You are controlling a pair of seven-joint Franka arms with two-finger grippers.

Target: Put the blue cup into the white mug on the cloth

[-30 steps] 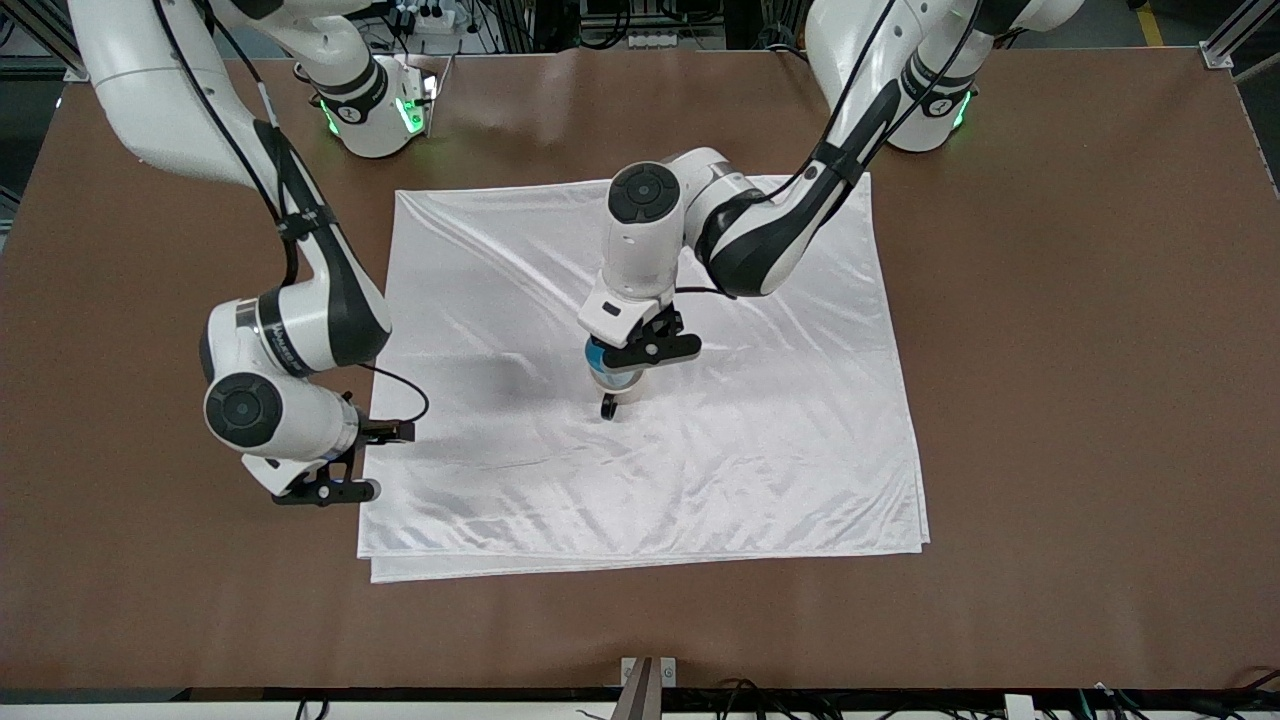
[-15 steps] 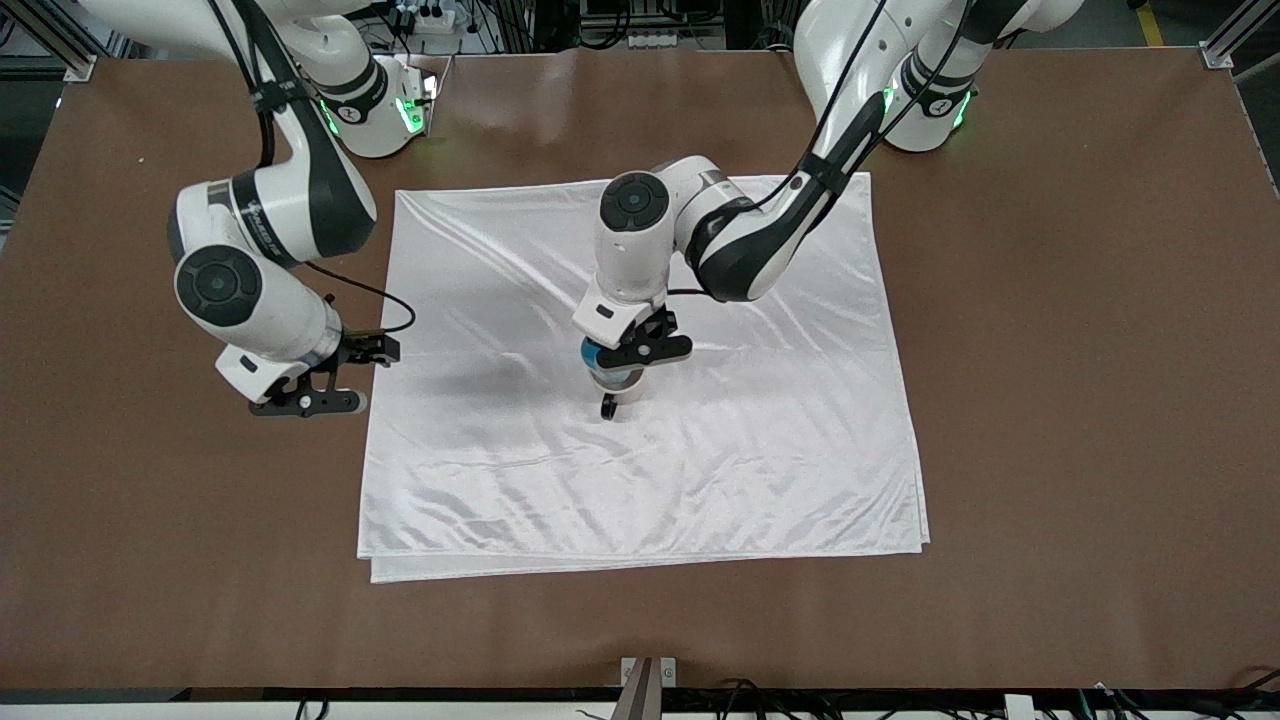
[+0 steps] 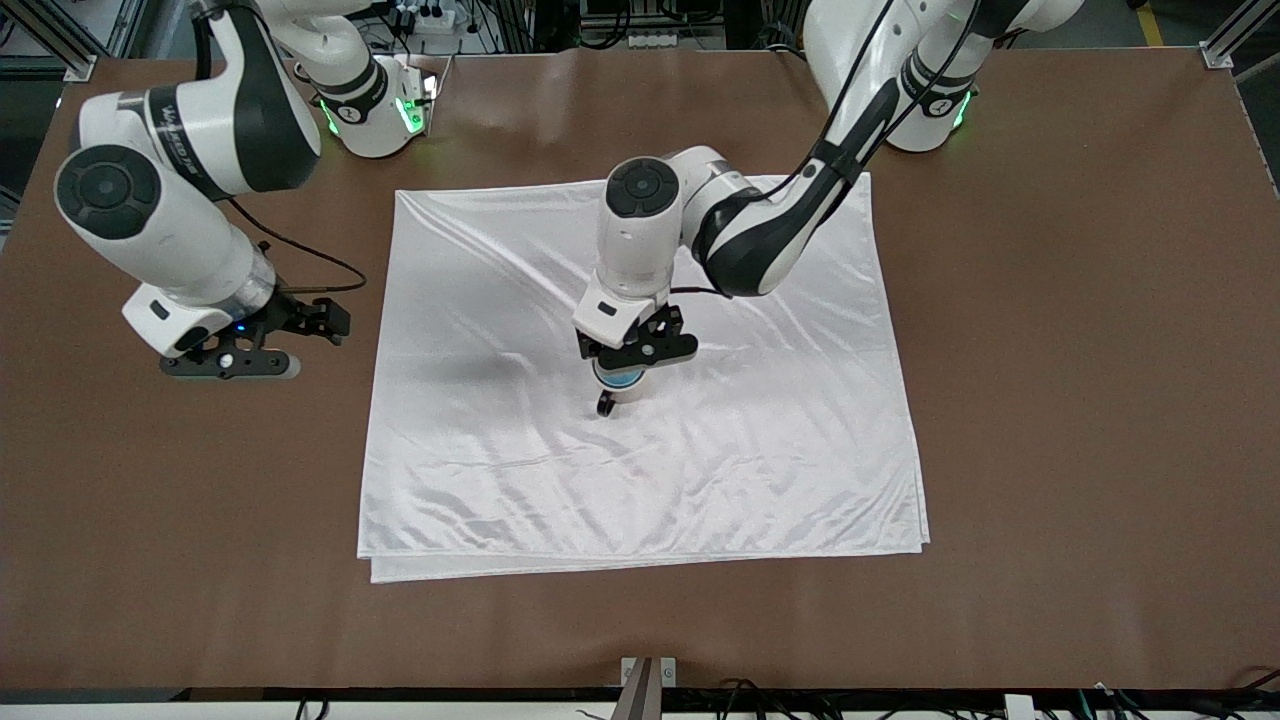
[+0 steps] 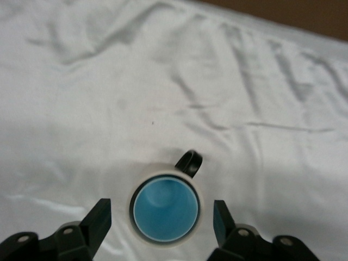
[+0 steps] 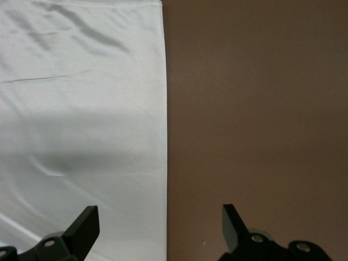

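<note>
The small light-blue tapered cup [image 4: 166, 211] sat nested inside the off-white cylindrical mug with a black loop handle [image 4: 190, 162] on the wrinkled shiny white cloth [image 3: 700, 450]. The left gripper [image 4: 163, 217] hung over them, fingers [image 4: 100, 217] released, flanking the mug untouched. The right gripper [image 5: 160, 220], fingers spread, was rising over the brown bench [image 3: 1080, 400] beside the cloth's edge.

Both grippers [image 3: 632, 357] [image 3: 243, 350] apparently open.

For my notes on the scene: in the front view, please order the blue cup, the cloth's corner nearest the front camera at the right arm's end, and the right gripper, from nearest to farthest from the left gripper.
1. Blue cup, directly under the left gripper, inside the white mug.
2. Cloth corner, toward the right arm's end.
3. Right gripper, over bare table beside the cloth.
</note>
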